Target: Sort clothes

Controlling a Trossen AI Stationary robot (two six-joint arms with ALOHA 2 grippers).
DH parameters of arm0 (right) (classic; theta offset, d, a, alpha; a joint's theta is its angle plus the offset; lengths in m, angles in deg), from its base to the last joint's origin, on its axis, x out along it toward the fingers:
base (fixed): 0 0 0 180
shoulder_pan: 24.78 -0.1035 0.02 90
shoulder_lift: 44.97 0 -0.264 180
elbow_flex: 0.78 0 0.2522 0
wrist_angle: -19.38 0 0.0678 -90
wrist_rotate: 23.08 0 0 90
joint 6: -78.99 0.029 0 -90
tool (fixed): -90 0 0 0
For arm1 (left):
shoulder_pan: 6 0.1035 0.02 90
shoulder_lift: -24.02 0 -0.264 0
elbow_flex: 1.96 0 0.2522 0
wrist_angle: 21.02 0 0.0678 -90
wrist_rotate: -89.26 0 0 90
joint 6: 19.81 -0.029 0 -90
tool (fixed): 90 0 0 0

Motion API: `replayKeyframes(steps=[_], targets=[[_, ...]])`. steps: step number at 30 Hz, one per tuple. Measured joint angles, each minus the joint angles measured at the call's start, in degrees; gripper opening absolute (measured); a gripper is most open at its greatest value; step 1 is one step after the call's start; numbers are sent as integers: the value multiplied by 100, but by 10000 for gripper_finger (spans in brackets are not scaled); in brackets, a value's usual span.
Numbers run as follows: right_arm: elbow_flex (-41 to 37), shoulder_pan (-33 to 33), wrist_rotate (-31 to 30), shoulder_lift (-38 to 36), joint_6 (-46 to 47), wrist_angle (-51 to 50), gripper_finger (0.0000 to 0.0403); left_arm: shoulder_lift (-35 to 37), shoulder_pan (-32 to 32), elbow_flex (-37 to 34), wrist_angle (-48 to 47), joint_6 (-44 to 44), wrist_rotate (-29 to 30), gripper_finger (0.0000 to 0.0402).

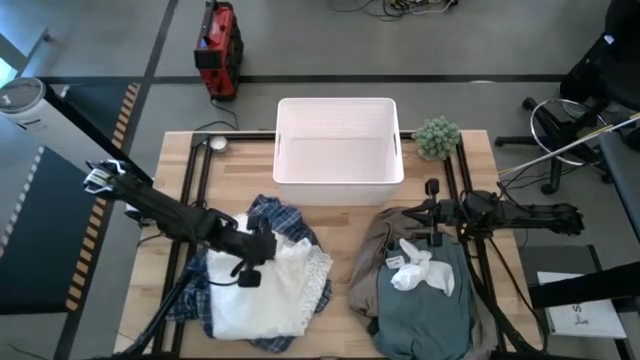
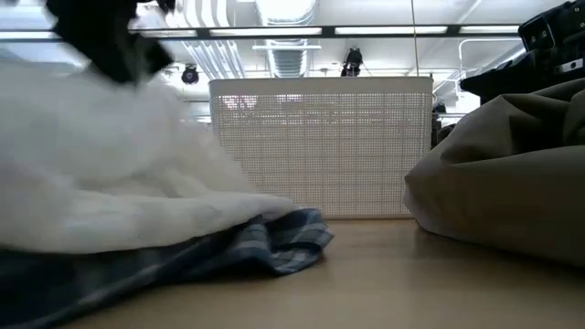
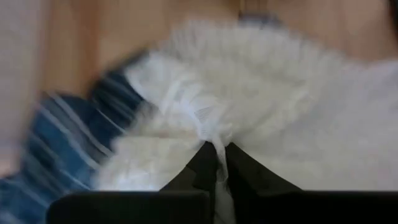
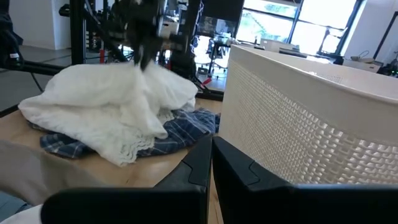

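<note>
**Left gripper pinches white top on the near-left pile**

Left gripper [image 1: 262,247] of mine is clamped on a fold of the white textured top [image 1: 262,285]; my left wrist view shows both dark fingers [image 3: 199,168] pressed together with a strip of the white fabric [image 3: 219,134] caught between them. That top lies heaped on the blue-white plaid shirt [image 1: 272,215], whose checked edges spread out from under it on the near-left part of the wooden table [image 1: 340,222]. At table height, the plaid hem [image 2: 292,239] rests flat on the boards below the white mound [image 2: 101,174].

Right gripper [image 1: 432,213] of mine hangs above the second pile on the near-right side, its two fingers [image 4: 202,163] drawn together with nothing between them. Below it, a small white piece [image 1: 420,268] sits crumpled on top of a dark grey-green tee [image 1: 425,318], and a taupe garment [image 1: 375,262] bunches along that pile's left edge, rising as a rounded fold [image 2: 503,183] in the low view.

Between and behind the two piles stands the white rectangular plastic bin [image 1: 338,180], its perforated wall [image 2: 320,146] facing the low camera. A small green plant [image 1: 438,136] stands just right of the bin's far corner.
</note>
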Motion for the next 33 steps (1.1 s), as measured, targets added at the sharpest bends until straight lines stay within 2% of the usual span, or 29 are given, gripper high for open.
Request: replayKeyframes(steps=[9,14,18,21,24,29,33], targets=[[2,0,2,0,-2,0,0,429,-5,1153,11,-651,1012,1],[2,-2,0,0,-2,0,0,553,-5,1482,-30,-772,1087,1],[0,-2,0,0,0,0,0,521,-3,1388,-140,-704,577,5],[0,0,2,-2,0,0,0,383,-4,1132,-85,-458,222,24],[2,-1,2,-2,-2,1,0,169,-5,784,125,-258,-110,54],[2,-1,2,0,-2,0,0,-342,-95,163,1340,-199,-508,118],[1,-2,1,0,-2,0,0,-910,-206,47,1955,-196,-754,175]])
